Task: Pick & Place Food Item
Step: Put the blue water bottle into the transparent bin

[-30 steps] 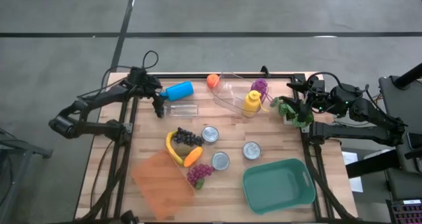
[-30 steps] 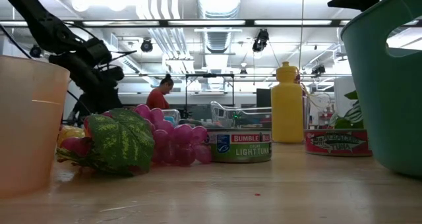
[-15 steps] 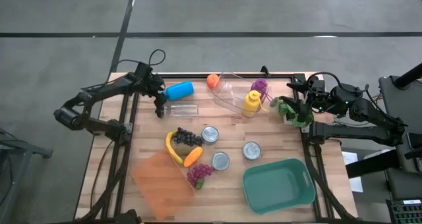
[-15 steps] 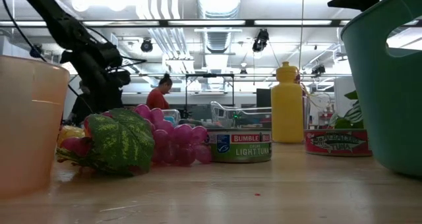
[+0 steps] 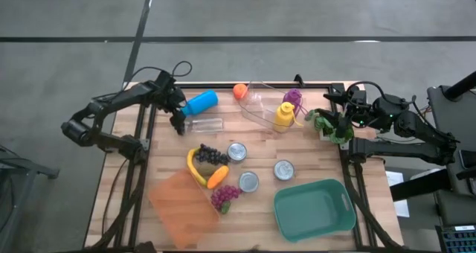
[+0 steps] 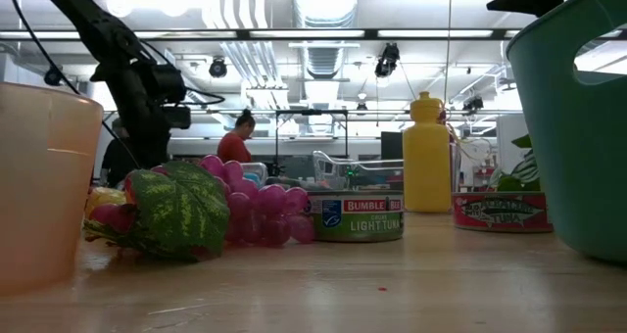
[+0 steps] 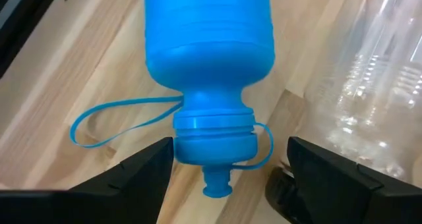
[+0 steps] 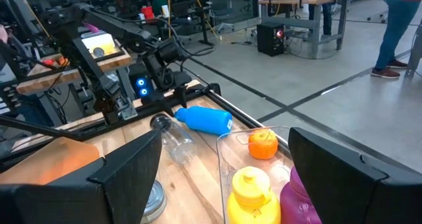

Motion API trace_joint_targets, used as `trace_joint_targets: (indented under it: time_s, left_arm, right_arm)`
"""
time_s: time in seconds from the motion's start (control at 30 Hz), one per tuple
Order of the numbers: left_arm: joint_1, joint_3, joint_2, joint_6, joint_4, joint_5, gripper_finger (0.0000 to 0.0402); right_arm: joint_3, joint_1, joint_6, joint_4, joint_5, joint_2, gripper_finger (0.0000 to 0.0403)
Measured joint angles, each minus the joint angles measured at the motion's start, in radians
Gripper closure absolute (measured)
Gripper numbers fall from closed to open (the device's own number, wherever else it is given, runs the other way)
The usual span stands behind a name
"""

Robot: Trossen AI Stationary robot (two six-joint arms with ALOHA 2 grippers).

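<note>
High view – clear tray (image 5: 260, 104) holds yellow bottle (image 5: 284, 117), orange (image 5: 239, 91); green bin (image 5: 314, 208) empty; left end effector (image 5: 179, 121) partly closed around blue bottle (image 5: 201, 103)

The food items lie scattered on the desk (image 5: 312, 152). An orange (image 5: 239, 91) sits at the far edge, just beside a clear tray (image 5: 262, 106). A purple bottle and a yellow bottle (image 5: 284, 116) stand in that tray's right end. A banana (image 5: 194, 167) curves around dark grapes (image 5: 211, 156), with a carrot (image 5: 217, 177) at its near end. Pink grapes with a green leaf (image 5: 224, 197) lie beside an orange bin (image 5: 182, 206). Three tins (image 5: 237, 152) sit upright mid-desk. Leafy greens (image 5: 331, 126) rest at the right edge. A teal bin (image 5: 313, 208) stands at the near right.
</note>
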Motion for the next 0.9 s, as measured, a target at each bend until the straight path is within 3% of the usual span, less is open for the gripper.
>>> trace_joint_targets:
  time_s: [0.4,0.9]
  left_arm:
    - [-0.01,-0.104,0.012,-0.072,0.085,-0.037,0.0104]
    - [-0.01,-0.086,0.011,-0.116,0.14,-0.006,0.0104]
  right_arm:
    - [0.0,0.0,0.0,0.0,0.0,0.0,0.0074]
    - [0.0,0.0,0.0,0.0,0.0,0.0,0.0074]
